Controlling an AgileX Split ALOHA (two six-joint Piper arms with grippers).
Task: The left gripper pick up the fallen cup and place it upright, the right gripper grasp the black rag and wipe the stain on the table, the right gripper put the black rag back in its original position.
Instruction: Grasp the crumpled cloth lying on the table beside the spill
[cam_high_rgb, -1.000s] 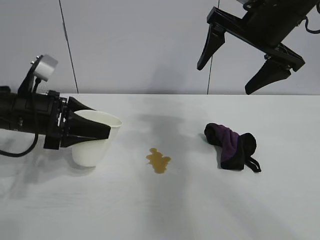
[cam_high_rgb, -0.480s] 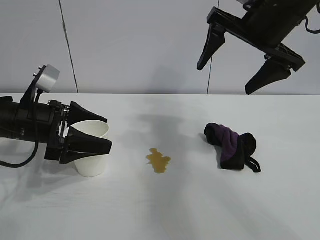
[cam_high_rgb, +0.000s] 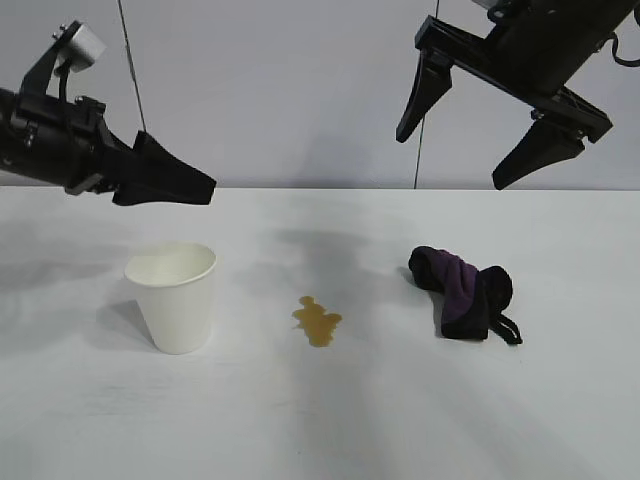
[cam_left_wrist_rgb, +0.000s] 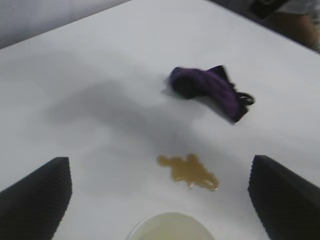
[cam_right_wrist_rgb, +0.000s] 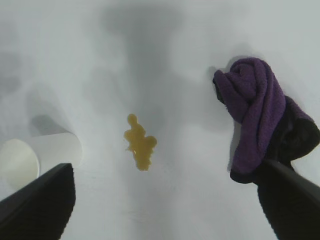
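Two end effectors are in view, neither touching anything. Left end effector (cam_high_rgb: 195, 186) hangs in the air above the tabletop's left part, over the cup (cam_high_rgb: 173, 296); its wrist view shows both fingers spread wide with nothing between them and the cup rim directly under the gap. Judgement: it is released and raised so the cup can stand clear of the fingers.

Cup stands upright on its base, mouth up, on the left part of the tabletop (cam_high_rgb: 330, 430), well apart from the rag. The uprighting step appears complete.

Right end effector (cam_high_rgb: 455, 158) is held high over the right part of the tabletop, fingers splayed and empty, above the black rag (cam_high_rgb: 464, 290). Judgement: it is staged for a descent onto the cloth, with the spread wide enough to straddle the bundle.

Black rag lies bunched on the right part, purple folds showing, thin loop trailing toward the near edge.

Stain (cam_high_rgb: 317, 320), amber and uneven, sits between cup and rag, nearer the cup, unwiped. Wiping and rag return remain outstanding.
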